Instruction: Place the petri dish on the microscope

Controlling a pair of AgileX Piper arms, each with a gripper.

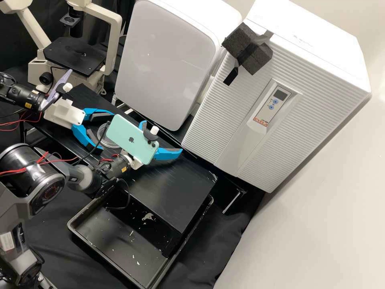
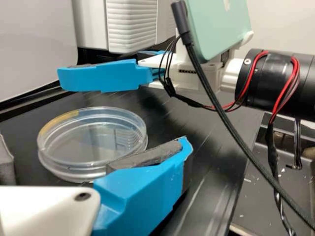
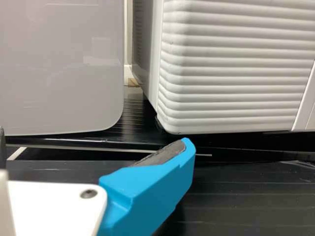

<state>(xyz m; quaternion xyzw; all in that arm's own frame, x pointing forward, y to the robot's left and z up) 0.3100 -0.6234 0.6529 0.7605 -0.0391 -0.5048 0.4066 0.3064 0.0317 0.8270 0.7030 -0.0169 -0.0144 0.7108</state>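
On bench (image 1: 176, 192), clear petri dish (image 2: 74, 145)

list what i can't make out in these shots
- High view: part of the petri dish, behind the teal phone.
- Left wrist view: part of its near rim, behind a finger of the left gripper.
- High view: the microscope's top, cut off by the edge.

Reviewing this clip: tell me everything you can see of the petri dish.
The petri dish is round, shallow and clear, apparently plastic, with stacked rims suggesting a lid over a base. A yellowish strip marks part of its rim. It lies flat on the black bench, between the open fingers of the left gripper; whether either finger touches it, I cannot tell.
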